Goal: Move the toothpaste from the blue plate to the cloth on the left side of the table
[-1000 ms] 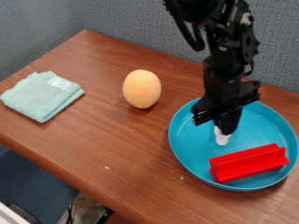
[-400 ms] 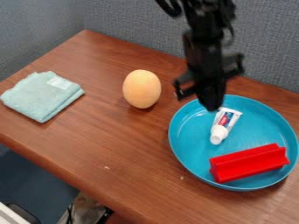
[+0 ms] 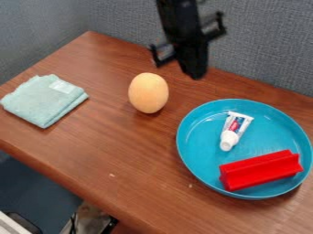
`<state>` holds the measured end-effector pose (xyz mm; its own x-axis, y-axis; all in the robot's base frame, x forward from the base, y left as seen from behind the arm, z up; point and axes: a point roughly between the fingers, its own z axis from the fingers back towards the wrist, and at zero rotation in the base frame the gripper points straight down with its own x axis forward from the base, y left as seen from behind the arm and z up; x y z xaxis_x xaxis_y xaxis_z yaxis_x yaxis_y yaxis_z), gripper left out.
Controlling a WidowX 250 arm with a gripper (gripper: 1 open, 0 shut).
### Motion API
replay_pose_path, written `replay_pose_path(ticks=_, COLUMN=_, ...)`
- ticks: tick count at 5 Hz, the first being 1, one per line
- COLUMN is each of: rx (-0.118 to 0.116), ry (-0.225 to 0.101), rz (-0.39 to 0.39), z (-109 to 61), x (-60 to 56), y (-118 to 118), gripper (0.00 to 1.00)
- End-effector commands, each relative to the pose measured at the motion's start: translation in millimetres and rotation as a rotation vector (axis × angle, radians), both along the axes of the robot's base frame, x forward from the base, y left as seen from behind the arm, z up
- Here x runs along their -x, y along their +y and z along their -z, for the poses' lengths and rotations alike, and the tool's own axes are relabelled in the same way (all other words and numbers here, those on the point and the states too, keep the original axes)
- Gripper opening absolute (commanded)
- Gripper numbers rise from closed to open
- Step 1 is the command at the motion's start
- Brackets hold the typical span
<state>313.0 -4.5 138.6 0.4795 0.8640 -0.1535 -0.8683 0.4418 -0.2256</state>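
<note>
While the arm hangs high in the upper middle of the frame, its dark gripper (image 3: 193, 66) points down with the jaws drawn together and nothing between them. The tip looks a little blurred, so I can't make out the fingers one by one, but no object hangs from it. It sits above bare wood, up and to the right of the orange egg (image 3: 148, 92) and up and to the left of the blue plate (image 3: 199, 154), touching neither.

Going outward from there, the egg stands upright on the table (image 3: 116, 137), just left of centre. To the lower right lies the blue plate, a wide round dish with a raised rim, close to the table's right-hand edge. Inside it, the toothpaste (image 3: 232, 131) lies flat in the upper middle part of the dish, its cap end toward the bottom of the frame, well clear of the gripper. Below and to the right of the tube, also in the plate, is a red block (image 3: 261, 170), lying slantwise near the lower right rim; the two are close but apart.

Far over on the left side, the cloth (image 3: 43, 99) lies folded near the table's left edge, with nothing on it.
</note>
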Motion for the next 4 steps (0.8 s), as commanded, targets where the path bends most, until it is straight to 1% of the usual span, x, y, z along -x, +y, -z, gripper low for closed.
replay_pose_path(ticks=1, rx=0.003, ry=-0.083, rz=-0.01, z=-28.6, x=-0.4, y=20.1, gripper=0.0)
replay_pose_path(ticks=2, rx=-0.009, ry=-0.088, rz=0.024, z=-21.7, x=2.7, y=7.9, gripper=0.0)
replay_pose_path(ticks=3, rx=-0.019, ry=-0.089, rz=0.049, z=-18.1, x=5.6, y=3.7, gripper=1.0)
replay_pose_path(ticks=4, rx=-0.027, ry=-0.089, rz=0.08, z=-13.7, x=7.9, y=-4.2, gripper=1.0)
